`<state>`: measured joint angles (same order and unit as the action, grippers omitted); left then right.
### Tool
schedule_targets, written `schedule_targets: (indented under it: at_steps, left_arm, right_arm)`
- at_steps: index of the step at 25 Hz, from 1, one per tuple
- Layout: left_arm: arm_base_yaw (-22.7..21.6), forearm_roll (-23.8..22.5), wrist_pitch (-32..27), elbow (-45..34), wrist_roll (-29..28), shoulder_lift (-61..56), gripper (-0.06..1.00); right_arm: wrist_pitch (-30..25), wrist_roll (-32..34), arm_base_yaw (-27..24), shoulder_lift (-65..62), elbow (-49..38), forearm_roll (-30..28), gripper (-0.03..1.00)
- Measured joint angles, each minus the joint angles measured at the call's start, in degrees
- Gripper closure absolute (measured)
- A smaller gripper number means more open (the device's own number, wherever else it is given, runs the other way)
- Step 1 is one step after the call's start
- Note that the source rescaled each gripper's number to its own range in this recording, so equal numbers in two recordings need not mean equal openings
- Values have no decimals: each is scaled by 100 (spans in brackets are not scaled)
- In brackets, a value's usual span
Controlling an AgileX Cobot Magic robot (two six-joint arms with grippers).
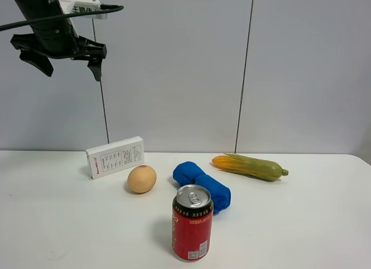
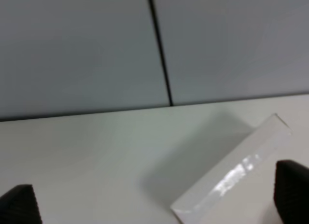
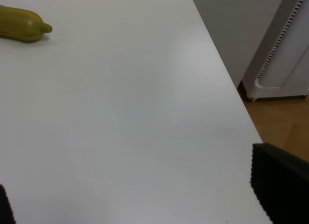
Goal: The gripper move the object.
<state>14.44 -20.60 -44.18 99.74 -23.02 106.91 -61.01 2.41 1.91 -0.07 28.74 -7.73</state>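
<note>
My left gripper [image 1: 71, 69] hangs open and empty, high above the table's far left, over the white box [image 1: 115, 156]. In the left wrist view the box [image 2: 236, 171] lies between the open fingertips [image 2: 292, 190], well below them. Also on the table are a tan egg [image 1: 142, 179], a rolled blue cloth [image 1: 202, 186], a red soda can [image 1: 192, 222] standing at the front and a zucchini. My right gripper [image 3: 140, 200] is open and empty over bare table near the right edge. The zucchini's stem end shows there.
The white table [image 1: 52, 222] ends at a grey panelled wall [image 1: 174, 72] behind. In the right wrist view the table's right edge [image 3: 227, 84] drops to a wooden floor with a white appliance [image 3: 285, 55] beside it.
</note>
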Motion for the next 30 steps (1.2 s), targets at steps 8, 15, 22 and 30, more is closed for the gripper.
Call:
schedule_targets:
  at_steps: [8, 15, 22, 30]
  left_arm:
    - [-129, -398, 65, -946, -75, -930, -6]
    - [-376, -494, 135, -2222, -85, -2197, -6]
    - [-1245, -541, 172, -3923, -118, -4216, -6]
    - [-1461, -37, -220, -5326, -125, -6513, -6]
  right_arm:
    - [0, 0, 0, 0, 0, 0, -3]
    - [0, 0, 0, 0, 0, 0, -3]
    - [0, 0, 0, 0, 0, 0, -3]
    - [0, 0, 0, 0, 0, 0, -3]
